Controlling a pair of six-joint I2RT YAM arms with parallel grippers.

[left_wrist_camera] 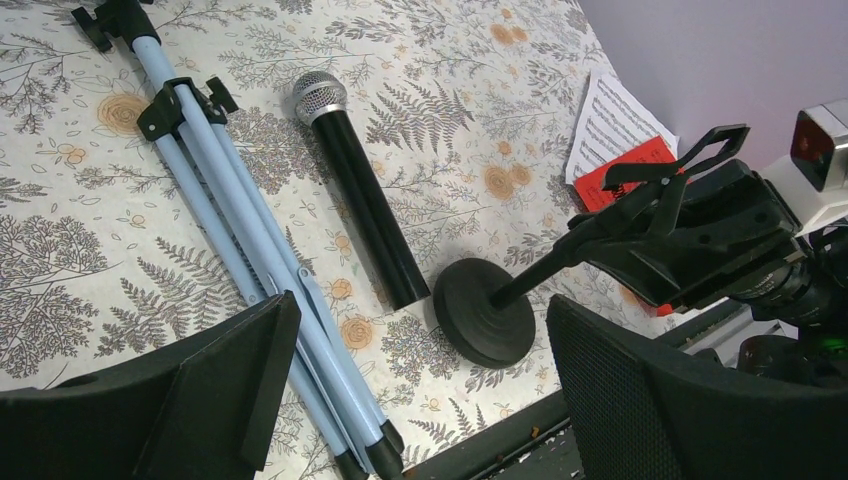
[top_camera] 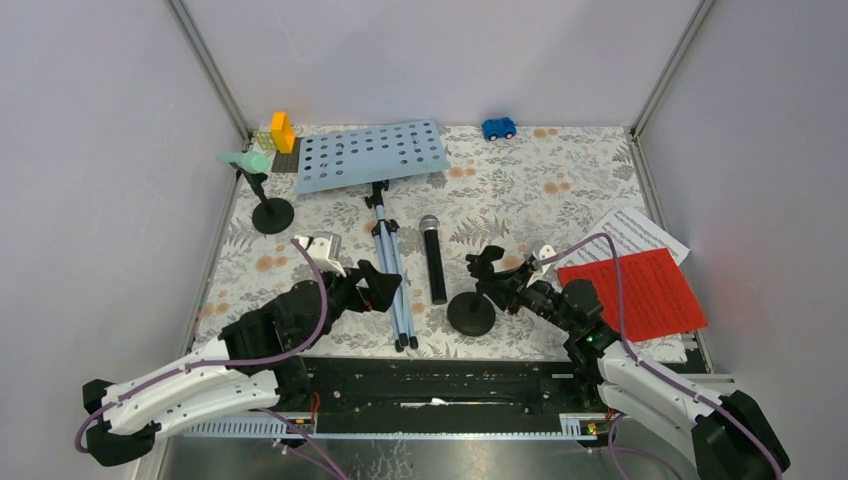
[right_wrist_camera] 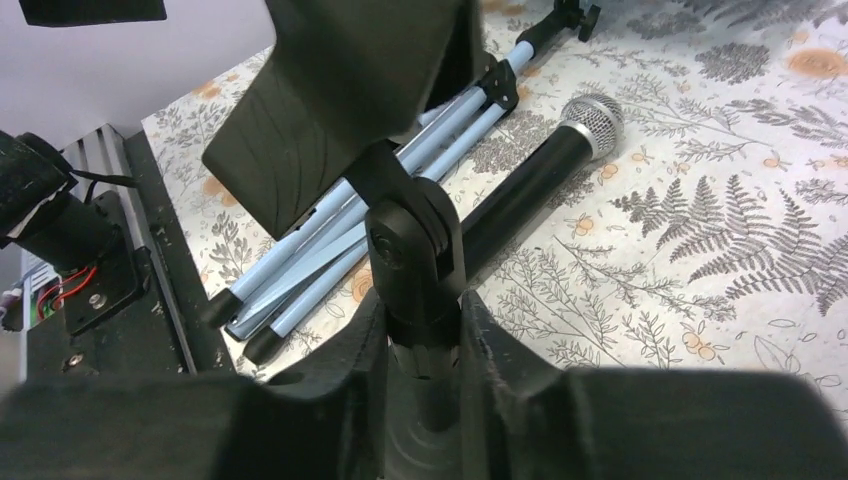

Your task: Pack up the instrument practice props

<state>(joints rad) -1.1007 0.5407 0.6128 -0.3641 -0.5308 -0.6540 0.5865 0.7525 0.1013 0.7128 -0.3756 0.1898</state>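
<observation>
The right gripper [right_wrist_camera: 425,335] has its fingers squeezed on the thin stick of the black mic holder [top_camera: 471,313], which stands right between them, ready for lifting, I think, while the left gripper [left_wrist_camera: 418,340] hangs wide open, holding nothing.

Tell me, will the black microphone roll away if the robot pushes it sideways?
Probably yes. The black microphone is a round tube lying flat, so a sideways nudge should roll it. Its silver mesh head is wider than its body, so it may curve. The pale blue tripod legs beside it would likely stop it on that side.
</observation>
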